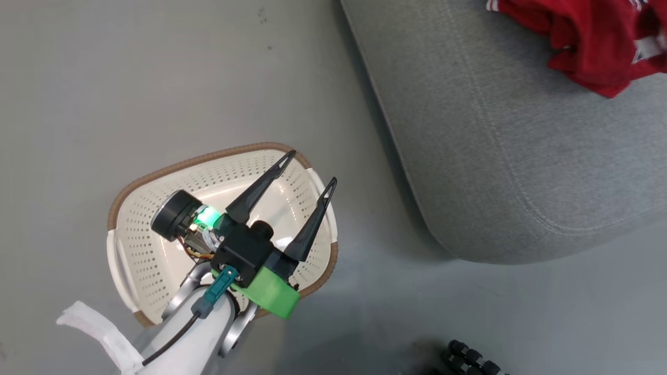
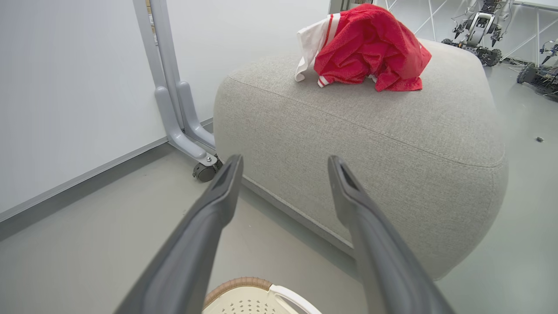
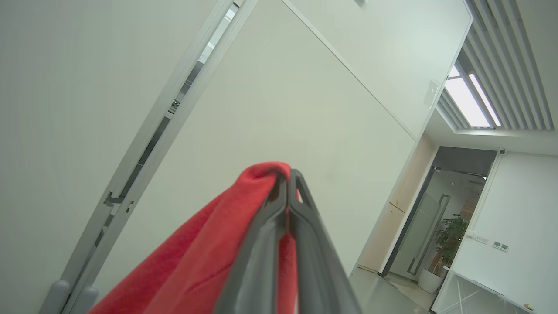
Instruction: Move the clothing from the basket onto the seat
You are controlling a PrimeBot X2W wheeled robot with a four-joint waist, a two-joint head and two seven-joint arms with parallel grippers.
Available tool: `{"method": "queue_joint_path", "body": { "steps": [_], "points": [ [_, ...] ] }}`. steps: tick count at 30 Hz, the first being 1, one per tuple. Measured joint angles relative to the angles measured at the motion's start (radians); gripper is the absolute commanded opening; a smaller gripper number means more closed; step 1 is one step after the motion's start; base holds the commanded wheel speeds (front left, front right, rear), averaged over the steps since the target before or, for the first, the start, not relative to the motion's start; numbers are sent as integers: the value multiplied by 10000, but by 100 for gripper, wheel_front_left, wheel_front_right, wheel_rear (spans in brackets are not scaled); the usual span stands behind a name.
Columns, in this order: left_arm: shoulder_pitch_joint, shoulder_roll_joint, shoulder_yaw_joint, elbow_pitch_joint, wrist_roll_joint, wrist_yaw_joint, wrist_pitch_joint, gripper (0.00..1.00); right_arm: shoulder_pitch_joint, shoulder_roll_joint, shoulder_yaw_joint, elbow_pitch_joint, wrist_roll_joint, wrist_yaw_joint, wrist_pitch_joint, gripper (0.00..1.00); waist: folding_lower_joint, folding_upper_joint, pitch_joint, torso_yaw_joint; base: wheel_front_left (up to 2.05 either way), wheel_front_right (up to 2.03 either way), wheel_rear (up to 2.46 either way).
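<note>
Grey floor holds the basket under the spread left pincer; the right pincer clamps limp, light clothing, probably best pinched at a fold.

clothing on seat | basket on floor, left of seat
</note>
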Motion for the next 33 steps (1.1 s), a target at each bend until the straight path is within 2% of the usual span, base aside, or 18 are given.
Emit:
{"method": "queue_joint_path", "body": {
  "steps": [2,5,10,14,20,21,23,27,33],
  "points": [
    [-133,-81,2,-40,33,19,-29,100,116,-322,-330,468,-236,0,-2,0,0,0,204,323,0,0,0],
    [-238,-186,-13,-132,50,50,-90,100,557,-357,-777,1484,-257,0,0,0,-1,0,520,822,0,0,0],
    [-243,-213,4,-140,61,113,-127,100,824,518,-1298,3373,-203,0,2,0,0,0,1084,1551,0,0,0],
    [-253,-215,-19,-82,109,113,-130,100,562,932,-1427,4512,-303,0,2,0,0,0,1467,1983,0,0,0],
    [-284,-255,-15,13,107,115,-159,100,141,1256,-1417,5411,-583,0,2,0,0,0,1670,2324,0,0,0],
    [-289,-293,-21,12,105,115,-159,100,134,1306,-1409,5484,-583,0,0,11,-1,0,1643,2329,0,0,0],
    [-290,-366,-40,58,100,117,-161,100,135,1384,-1404,5544,-663,0,2,100,-1,0,1549,2319,0,0,0],
    [-236,-449,-8,173,-23,113,-161,100,253,1580,-1442,5317,-1045,0,2,100,-1,0,1223,2228,0,0,0],
    [240,-734,433,389,-428,232,-169,100,1019,2251,-1041,4786,-1244,0,2,100,-2,0,362,1989,0,0,0]
  ]
}}
